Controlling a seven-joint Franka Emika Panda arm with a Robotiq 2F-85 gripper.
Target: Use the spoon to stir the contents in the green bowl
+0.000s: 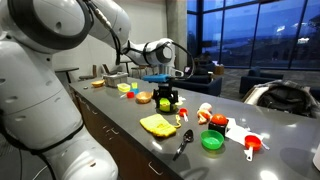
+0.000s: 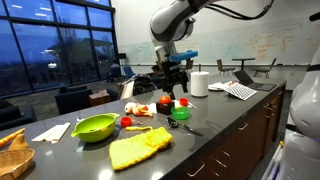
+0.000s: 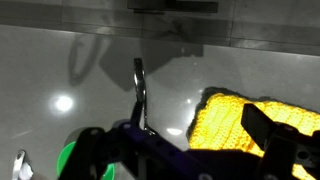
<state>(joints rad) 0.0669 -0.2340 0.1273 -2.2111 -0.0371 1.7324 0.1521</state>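
The dark spoon [image 1: 183, 143] [image 2: 184, 127] lies flat on the grey counter between the yellow cloth [image 1: 157, 124] and the green bowl [image 1: 212, 141] [image 2: 183, 102]. In the wrist view the spoon [image 3: 140, 92] runs straight up the middle, with the cloth [image 3: 235, 120] to its right and the green bowl's rim [image 3: 68, 160] at the lower left. My gripper [image 1: 166, 102] [image 2: 178, 90] [image 3: 172, 130] hangs well above the counter, open, with nothing between its fingers.
A red-orange handled measuring cup [image 1: 252, 145] and small red and white items lie past the green bowl. A lime-yellow bowl [image 2: 94, 127] sits near the yellow cloth, and a paper roll [image 2: 199, 84] stands behind. The counter edge [image 1: 120, 140] runs along the front.
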